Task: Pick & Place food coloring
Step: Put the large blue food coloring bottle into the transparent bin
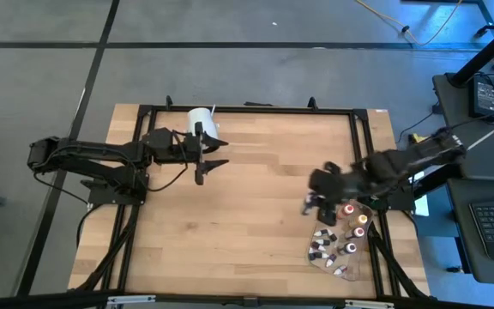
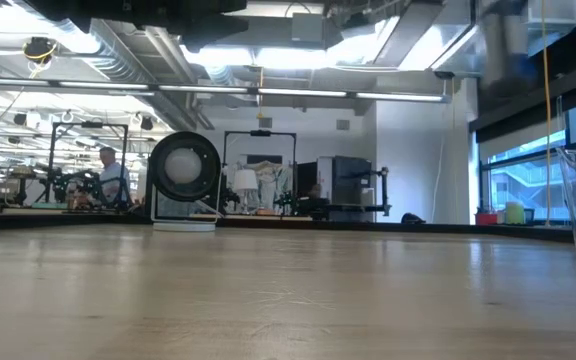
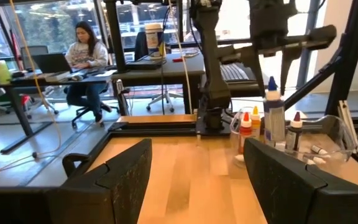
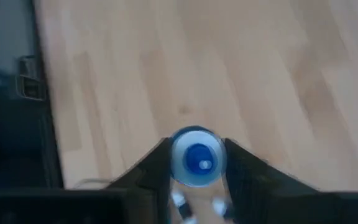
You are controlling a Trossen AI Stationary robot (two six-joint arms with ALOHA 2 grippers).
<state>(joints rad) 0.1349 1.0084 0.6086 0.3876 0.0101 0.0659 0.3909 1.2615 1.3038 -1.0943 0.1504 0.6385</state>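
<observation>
The right gripper (image 4: 196, 163) holds a blue-capped bottle (image 4: 196, 157) above the bench (image 1: 247, 215), jaws pinching only its cap, beside the clear tray (image 1: 363, 257) of bottles; the narrow hold could let it slip or swing. The left gripper (image 1: 215, 153) waits partly open near the white cylinder (image 1: 201, 118)

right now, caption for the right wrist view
Right hand shut on a blue-capped food coloring bottle above the wooden table.

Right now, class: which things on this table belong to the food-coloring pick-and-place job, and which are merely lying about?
Job:
- small blue-capped dropper bottle, gripped in the right gripper jaws
- cluster of tiny red and orange dropper bottles
- clear plastic tray holding them

Lying about:
- large white cylinder beside the waiting left gripper
- person at a desk
</observation>
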